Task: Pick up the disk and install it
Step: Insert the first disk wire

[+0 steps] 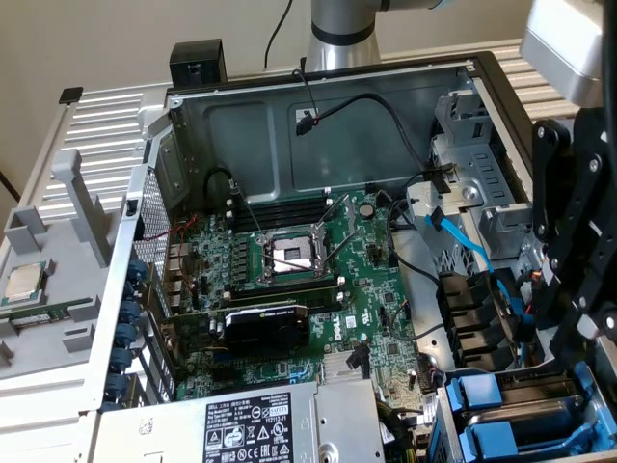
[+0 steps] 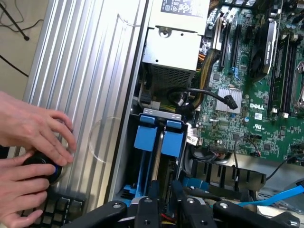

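Two blue plastic frames (image 2: 145, 137) stand side by side in the drive bay (image 1: 540, 415) at the near right corner of the open computer case (image 1: 318, 96). Their blue tabs (image 1: 477, 394) stick up from the bay. The disk's silver body and label are hidden, so I cannot tell which frame carries it. My gripper (image 2: 165, 197) hangs directly over the seam between the two frames, just above the bay. In the exterior view its black linkage (image 1: 569, 241) comes down along the right edge of the case.
A person's hands (image 2: 28, 142) rest on a black round controller (image 2: 40, 166) beside a keyboard (image 2: 54, 209). The grey power-supply box (image 1: 260, 424) sits next to the bay. The motherboard (image 1: 366, 289), a blue cable (image 1: 463, 241) and black cables lie nearby. A processor chip (image 1: 24, 283) lies outside the case.
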Available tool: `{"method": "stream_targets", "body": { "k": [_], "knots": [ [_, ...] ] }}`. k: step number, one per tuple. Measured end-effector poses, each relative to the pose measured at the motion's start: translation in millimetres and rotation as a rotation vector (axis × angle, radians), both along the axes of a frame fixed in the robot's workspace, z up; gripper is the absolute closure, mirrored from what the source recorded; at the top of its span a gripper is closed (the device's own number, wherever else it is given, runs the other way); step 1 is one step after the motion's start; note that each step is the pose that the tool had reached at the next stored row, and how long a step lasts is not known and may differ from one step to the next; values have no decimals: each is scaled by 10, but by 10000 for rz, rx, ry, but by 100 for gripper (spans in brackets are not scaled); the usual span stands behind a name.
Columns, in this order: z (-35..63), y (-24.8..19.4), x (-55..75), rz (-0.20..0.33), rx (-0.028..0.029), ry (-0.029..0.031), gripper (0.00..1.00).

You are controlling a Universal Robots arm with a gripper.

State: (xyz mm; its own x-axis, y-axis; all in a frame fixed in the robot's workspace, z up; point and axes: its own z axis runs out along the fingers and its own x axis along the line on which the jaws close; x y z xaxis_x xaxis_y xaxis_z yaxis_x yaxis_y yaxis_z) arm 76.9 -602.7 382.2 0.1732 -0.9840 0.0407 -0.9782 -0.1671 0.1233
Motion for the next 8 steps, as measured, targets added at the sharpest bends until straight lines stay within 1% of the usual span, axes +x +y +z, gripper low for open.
{"method": "stream_targets", "body": {
  "k": [1, 2, 3, 5, 6, 8],
  "knots": [
    [1, 2, 0, 0, -1, 0, 75],
    [0, 2, -1, 1, 0, -3, 68],
    [1, 2, -3, 0, -2, -22, 68],
    [-1, 1, -12, 0, 6, -123, 68],
    [-3, -15, -13, 1, 24, -130, 68],
    [-6, -83, -12, -1, 88, -131, 68]
  ]
}}
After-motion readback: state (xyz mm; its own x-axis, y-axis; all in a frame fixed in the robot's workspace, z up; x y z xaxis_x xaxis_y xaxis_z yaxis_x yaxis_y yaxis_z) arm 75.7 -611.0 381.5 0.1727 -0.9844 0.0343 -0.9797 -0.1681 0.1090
